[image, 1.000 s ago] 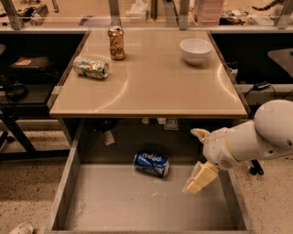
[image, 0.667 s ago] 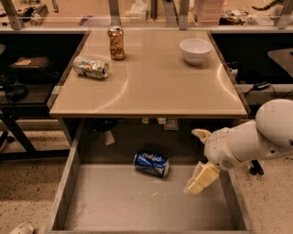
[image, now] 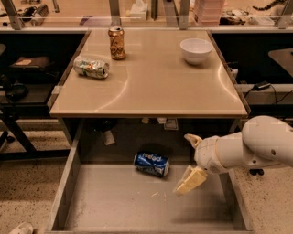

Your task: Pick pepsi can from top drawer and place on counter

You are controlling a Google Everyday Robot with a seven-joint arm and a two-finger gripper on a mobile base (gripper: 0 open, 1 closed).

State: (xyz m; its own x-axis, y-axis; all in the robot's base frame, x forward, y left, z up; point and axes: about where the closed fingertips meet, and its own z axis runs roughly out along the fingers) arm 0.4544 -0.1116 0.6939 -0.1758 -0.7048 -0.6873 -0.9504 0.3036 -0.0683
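Status: gripper (image: 189, 161) over top drawer (image: 114, 201), pepsi can (image: 151, 164) ungrasped

I read the fingers spread wide, holding nothing, near the drawer's right wall. The pepsi can lies on its side on the drawer floor, just left of them, not touching. The counter (image: 155, 87) carries two other cans and a white bowl (image: 196, 50).

Speckled floor (image: 27, 183); dark desk (image: 32, 97) left; cluttered bench (image: 73, 9) behind.

In top drawer (image: 114, 201): pepsi can (image: 151, 164) on side; tool (image: 182, 163) just right, spread wide.
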